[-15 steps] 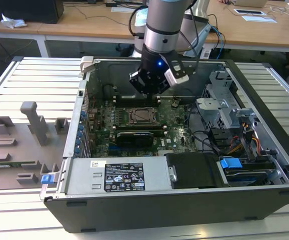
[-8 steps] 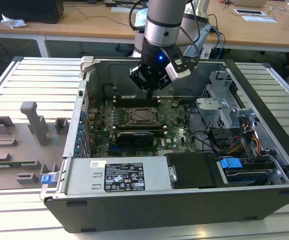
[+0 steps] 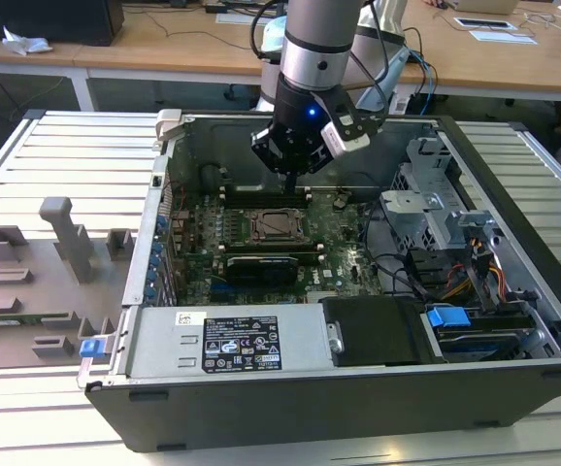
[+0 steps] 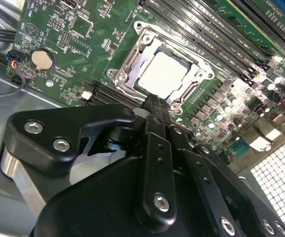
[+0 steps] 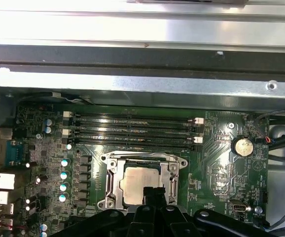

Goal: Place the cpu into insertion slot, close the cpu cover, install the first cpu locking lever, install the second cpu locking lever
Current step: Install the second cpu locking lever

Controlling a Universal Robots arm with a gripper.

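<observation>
**CPU seated under its cover, gripper poised above the socket**

The cpu (image 5: 140, 181) lies flat in the insertion slot (image 4: 189, 96), near the middle of the green motherboard (image 3: 344, 254) inside the open computer case (image 3: 290, 413). Its dull silver top shows through the square opening of the cpu cover (image 5: 114, 178), which appears folded down around it. In both wrist views the gripper (image 4: 152, 102) hangs just above the socket's near edge, its black fingers pressed together into one narrow tip and pinching nothing. That tip sits over the cover's frame rather than over the chip's centre; it does not touch the metal.

I cannot make out the locking levers clearly, so the cover may be resting loose rather than clamped. If so, a push landing off the frame could skate onto the chip's top or shift the cover sideways. A descent too far toward the memory slots (image 5: 132, 129) beside the socket, or the capacitors (image 5: 63, 180) on its other side, risks clipping them, since the board is crowded there.
</observation>
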